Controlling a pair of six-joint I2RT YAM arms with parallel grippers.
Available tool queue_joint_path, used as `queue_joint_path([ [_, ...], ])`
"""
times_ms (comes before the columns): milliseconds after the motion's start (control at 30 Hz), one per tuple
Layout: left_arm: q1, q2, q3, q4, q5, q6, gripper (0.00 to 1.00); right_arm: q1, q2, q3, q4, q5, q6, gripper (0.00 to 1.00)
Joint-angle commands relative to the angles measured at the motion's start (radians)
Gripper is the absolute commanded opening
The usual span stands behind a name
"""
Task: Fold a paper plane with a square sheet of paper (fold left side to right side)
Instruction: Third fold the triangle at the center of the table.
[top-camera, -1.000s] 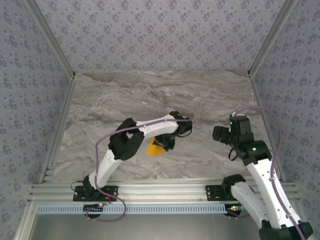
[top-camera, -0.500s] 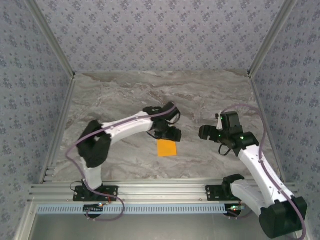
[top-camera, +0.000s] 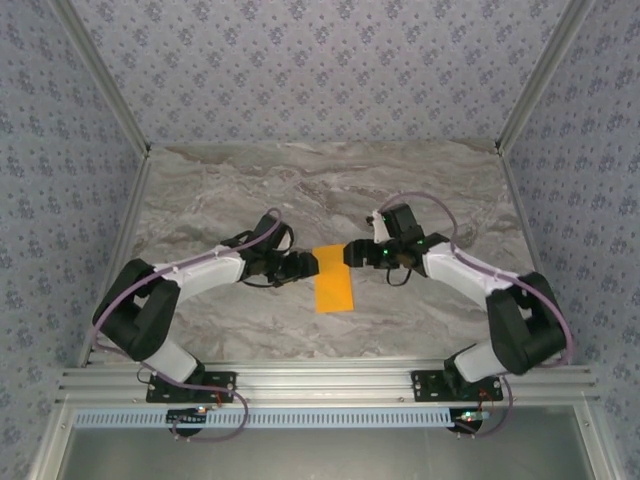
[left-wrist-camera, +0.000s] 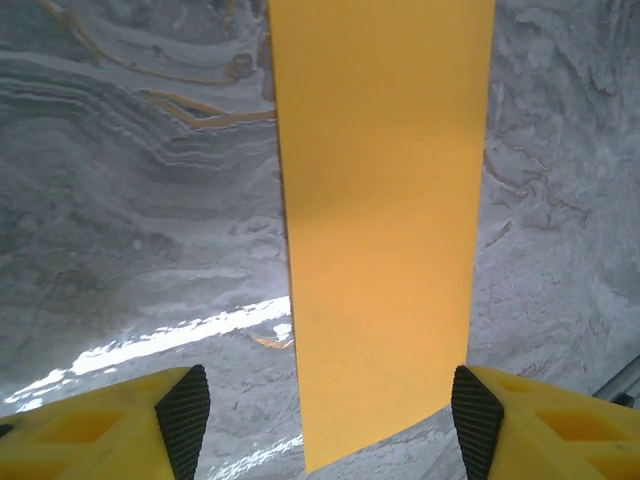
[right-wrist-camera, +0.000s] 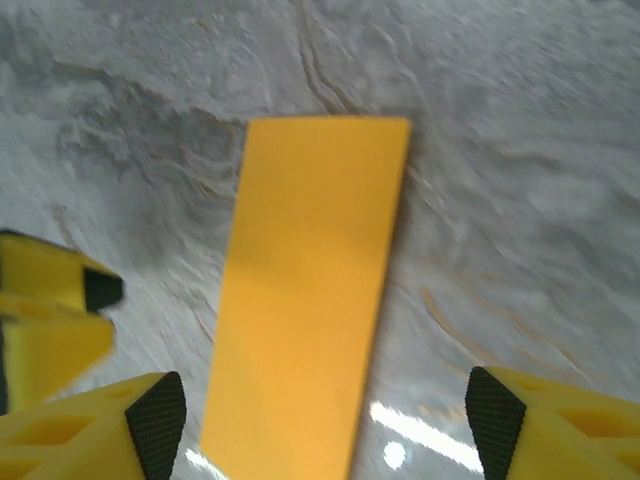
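Left gripper (top-camera: 304, 266) wide open, nothing pinched, low at the left edge of the orange-yellow sheet of paper (top-camera: 333, 280) on the marble-patterned table (top-camera: 220, 190). Right gripper (top-camera: 353, 253) likewise spread wide and empty, at the sheet's far right corner. Sheet flat, a tall narrow strip midway between the two arms, well ahead of the bases.

One end of the strip cut off at the top of the left wrist view. Other end there between the yellow fingers (left-wrist-camera: 182, 412), one long edge just beside the right-hand pad, contact impossible to judge. One end also cut off at the bottom of the right wrist view, slightly blurred, with the left gripper (right-wrist-camera: 60, 312) poking in at the left. From above, far corners partly covered by the fingertips.

Half a second ago: only the sheet's near part showing, nearly square, left gripper over its far part, right gripper well off to the right. Now the sheet's far part uncovered too, both grippers drawn in beside it. A second ago: sheet tilted, mostly hidden beneath the left gripper.
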Motion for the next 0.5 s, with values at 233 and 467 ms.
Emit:
queue_joint_path([
  [233,0.002,0.052,-0.010,0.113,0.054,-0.037,0.66,0.012,0.290,0.185,0.122,-0.100,0.032,0.63],
  [467,0.001,0.082,-0.005,0.107,0.065,-0.037,0.66,0.014,0.379,0.209,0.090,-0.094,0.009,0.61],
])
